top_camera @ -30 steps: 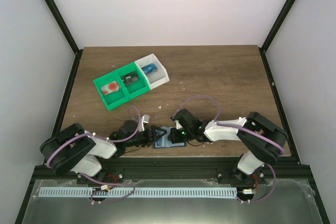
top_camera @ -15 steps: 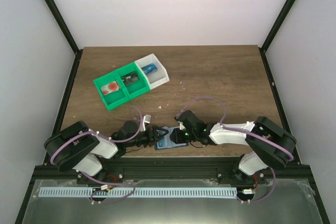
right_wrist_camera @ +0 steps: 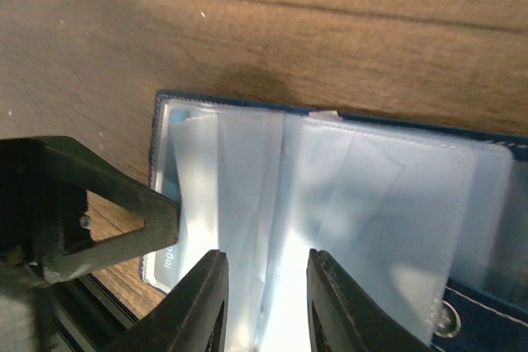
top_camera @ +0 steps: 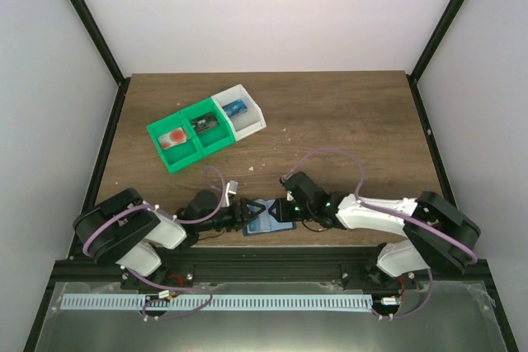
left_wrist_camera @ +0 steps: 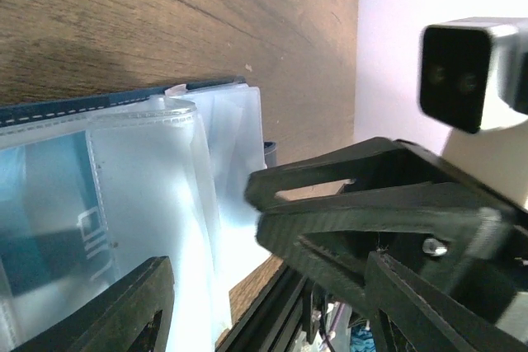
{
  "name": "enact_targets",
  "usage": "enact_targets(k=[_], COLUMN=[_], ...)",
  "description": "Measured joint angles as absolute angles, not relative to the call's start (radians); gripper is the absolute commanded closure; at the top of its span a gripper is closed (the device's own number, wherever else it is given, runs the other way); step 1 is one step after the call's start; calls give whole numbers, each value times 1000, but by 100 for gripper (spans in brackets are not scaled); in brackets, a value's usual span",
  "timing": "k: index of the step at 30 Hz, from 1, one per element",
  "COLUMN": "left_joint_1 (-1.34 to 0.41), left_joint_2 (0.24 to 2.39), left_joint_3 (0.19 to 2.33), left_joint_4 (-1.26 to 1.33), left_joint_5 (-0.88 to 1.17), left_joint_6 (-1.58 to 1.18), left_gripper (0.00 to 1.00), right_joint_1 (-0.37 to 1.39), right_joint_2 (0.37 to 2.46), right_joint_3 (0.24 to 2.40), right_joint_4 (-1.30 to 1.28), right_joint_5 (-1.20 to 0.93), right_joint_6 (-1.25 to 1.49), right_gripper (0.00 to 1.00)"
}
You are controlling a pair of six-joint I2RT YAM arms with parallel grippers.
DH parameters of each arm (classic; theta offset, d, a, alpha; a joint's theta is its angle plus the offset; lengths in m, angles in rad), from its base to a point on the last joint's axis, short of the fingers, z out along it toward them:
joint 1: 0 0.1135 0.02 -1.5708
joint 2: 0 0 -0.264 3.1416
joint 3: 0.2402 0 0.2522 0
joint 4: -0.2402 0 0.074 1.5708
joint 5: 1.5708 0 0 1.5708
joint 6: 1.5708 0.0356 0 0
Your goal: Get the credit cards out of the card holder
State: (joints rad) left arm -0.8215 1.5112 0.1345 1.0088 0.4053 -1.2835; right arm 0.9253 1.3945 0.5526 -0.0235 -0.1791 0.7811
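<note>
Two arms: both crowd one spot at the near edge of the brown wooden surface [top_camera: 346, 121], noses nearly meeting.
holder: the small flat navy-blue folding card holder [top_camera: 266, 222] lies opened out between them, cover down on the wood and clear plastic sleeves [right_wrist_camera: 371, 195] fanned upward.
long axis: side to side, from one arm toward the other.
left gripper [top_camera: 242, 213]: at the holder's left end, jaws spread wide, gripping nothing as far as I can see.
right gripper [right_wrist_camera: 262, 290]: in from the right over the sleeves, jaws parted by a slim gap with bright plastic showing in it. Can't tell if they touch a leaf.
card: one bluish card [left_wrist_camera: 41, 237] shows through a sleeve at the left end, so I'd guess the left arm is nearer to it. No idea whether the other sleeves hold any.
green tray [top_camera: 183, 160]: plastic, two pockets, far back left, well apart from all this. A red-and-white thing [top_camera: 176, 138] is in one pocket, a dark thing [top_camera: 204, 125] in the other.
white tray [top_camera: 254, 125]: plastic, touching the green one, with a blue thing [top_camera: 236, 108] inside. Too small to say what any of them are.
</note>
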Motion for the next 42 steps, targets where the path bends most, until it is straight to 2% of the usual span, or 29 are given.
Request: enact_targets(k=[11,18,30,35,42], left_joint_1=[-837,-845,-882,-883,-883], left_joint_2=[1539,1573,1659,1570,1329], left_joint_3=[160,192,252,231,237], left_joint_4=[1018,1038,1114,1031,726], left_joint_5=[417,428,440,406,305], left_joint_6=[-1285,-1288,-1313,-1282,-1175], left_gripper=[35,35,35,32,23], right_joint_1=[894,825,819,819,814], right_joint_2=[1309,1263,1229,1216,1247], right_joint_3=[522,481,465,459,455], right_joint_4=[-111,-138,-151,-161,-141], right_joint_5=[-97,-92,-93,-92,-117], right_joint_6=[779,775,775,775,771], right_gripper=[60,60,60,59,58])
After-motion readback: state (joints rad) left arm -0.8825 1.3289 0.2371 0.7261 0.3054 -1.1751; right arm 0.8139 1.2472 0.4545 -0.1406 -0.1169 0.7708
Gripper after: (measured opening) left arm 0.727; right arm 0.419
